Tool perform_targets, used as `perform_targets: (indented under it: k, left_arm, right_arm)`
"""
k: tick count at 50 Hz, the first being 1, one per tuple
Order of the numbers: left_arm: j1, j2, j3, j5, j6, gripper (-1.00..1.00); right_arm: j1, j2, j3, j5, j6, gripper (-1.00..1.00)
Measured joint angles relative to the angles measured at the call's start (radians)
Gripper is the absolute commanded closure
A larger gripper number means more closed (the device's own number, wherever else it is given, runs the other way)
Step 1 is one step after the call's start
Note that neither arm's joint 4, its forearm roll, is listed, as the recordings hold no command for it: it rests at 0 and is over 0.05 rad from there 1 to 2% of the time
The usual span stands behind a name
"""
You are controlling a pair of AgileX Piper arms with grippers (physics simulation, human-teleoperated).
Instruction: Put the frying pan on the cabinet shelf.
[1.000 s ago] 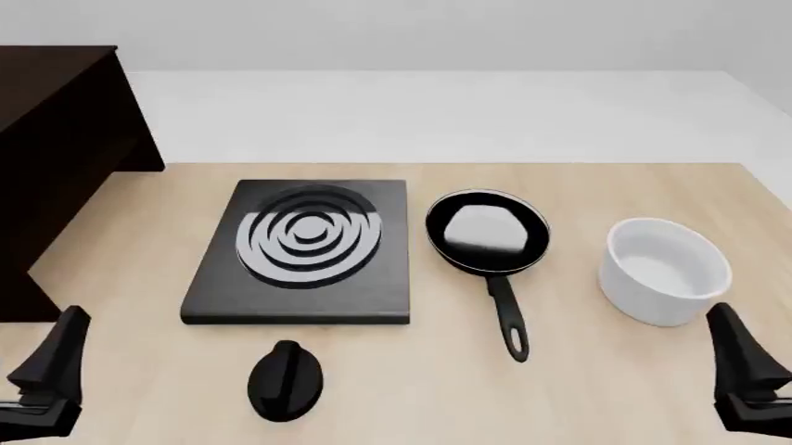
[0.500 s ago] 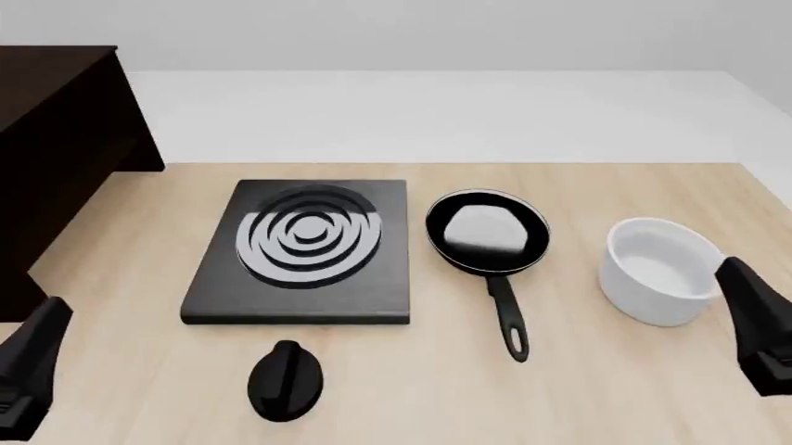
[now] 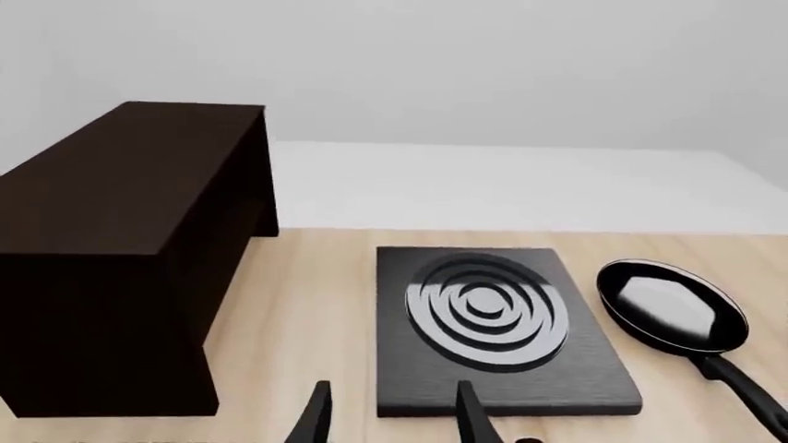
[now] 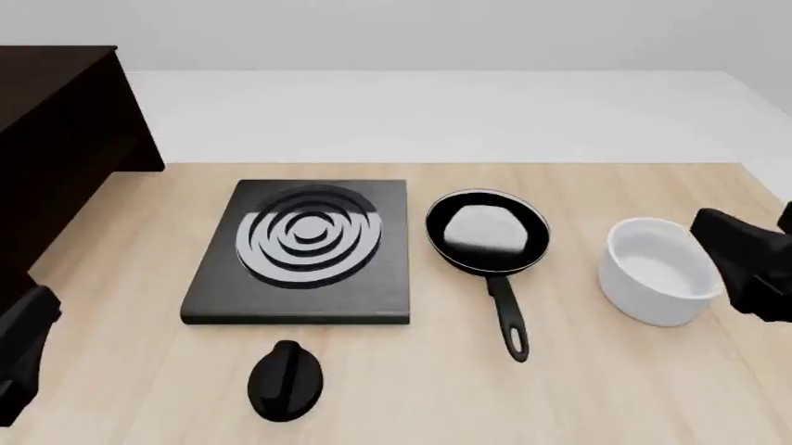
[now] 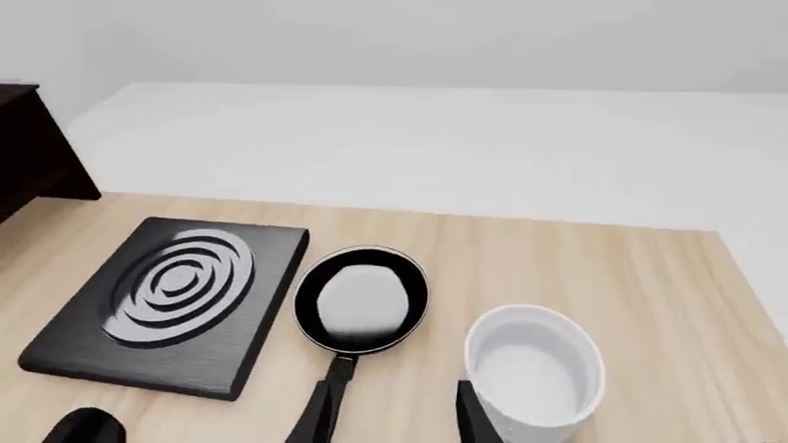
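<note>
The frying pan, small, round and black with a pale shiny inside, lies on the wooden table right of the stove plate, its long handle pointing toward the near edge. It also shows in the left wrist view as the pan and in the right wrist view as the pan. The dark cabinet stands at the far left; only its flat top and plain side show, and the cabinet shelf is out of view. My left gripper is open and empty near the stove plate's front edge. My right gripper is open and empty, beside the white pot.
A square black stove plate with silver rings lies mid-table. A white handleless pot stands right of the pan, close to my right arm. A black knob-like piece lies in front of the plate. My left arm sits at the lower left corner.
My right arm has risen and moved forward along the right edge, up beside the white pot. My left arm has shifted left and slightly forward. The pan has not moved.
</note>
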Motion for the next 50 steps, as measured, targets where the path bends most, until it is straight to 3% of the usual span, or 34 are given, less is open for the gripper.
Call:
perform_targets:
  k: [8,27,36,50]
  left_arm:
    - [-0.005,-0.006,-0.015,0.019,-0.003,-1.0]
    - [-0.047,-0.027,-0.005,0.028,0.001,-1.0]
    - [-0.069,-0.03,0.009,0.026,-0.006,-1.0]
    - [-0.087,-0.031,0.019,0.022,0.0,-1.0]
  right_arm:
    - [0.044,0.1,-0.059,0.077,-0.01,-1.0]
    - [0.179,0.32,-0.195,0.227,0.063,-1.0]
    - [0.256,0.415,-0.198,0.248,0.116,-1.0]
    - [0.288,0.51,-0.169,0.22,0.159,-1.0]
